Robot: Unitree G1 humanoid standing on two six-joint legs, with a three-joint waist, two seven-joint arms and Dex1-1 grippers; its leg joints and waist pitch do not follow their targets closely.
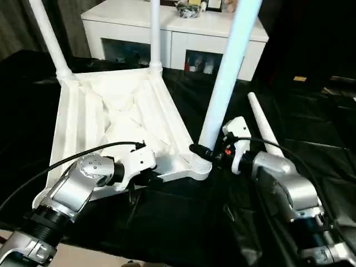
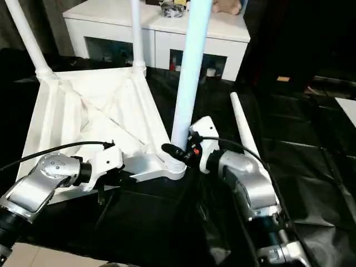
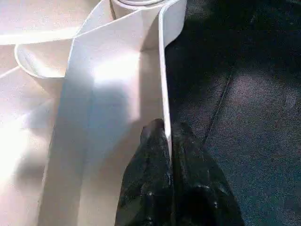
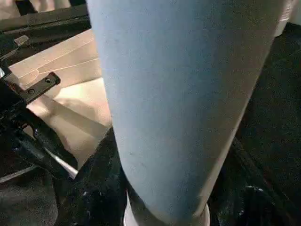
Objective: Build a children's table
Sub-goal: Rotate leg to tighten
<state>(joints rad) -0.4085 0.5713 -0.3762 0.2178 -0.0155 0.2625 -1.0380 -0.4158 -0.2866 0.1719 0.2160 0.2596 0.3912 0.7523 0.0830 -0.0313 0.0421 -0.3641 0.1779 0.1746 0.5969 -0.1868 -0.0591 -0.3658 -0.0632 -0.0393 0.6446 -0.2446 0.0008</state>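
Note:
The white table top [image 1: 117,111] lies upside down on the black sheet, ribbed side up. Two legs stand in its far corner sockets, one at the left [image 1: 53,41] and one at the right [image 1: 156,33]. A third leg [image 1: 228,72] stands tilted in the near right corner socket [image 1: 199,167]. My right gripper [image 1: 207,151] is shut on this leg [image 4: 178,94] just above the socket. My left gripper [image 1: 151,177] is shut on the top's thin near rim [image 3: 162,70], one finger on each side of the wall. A fourth leg [image 1: 266,125] lies loose to the right.
A white cabinet [image 1: 178,33] with glass doors stands behind the table top, with small items on it. Black sheeting [image 1: 311,122] covers the floor all round. My silver forearms reach in from the near edge on both sides.

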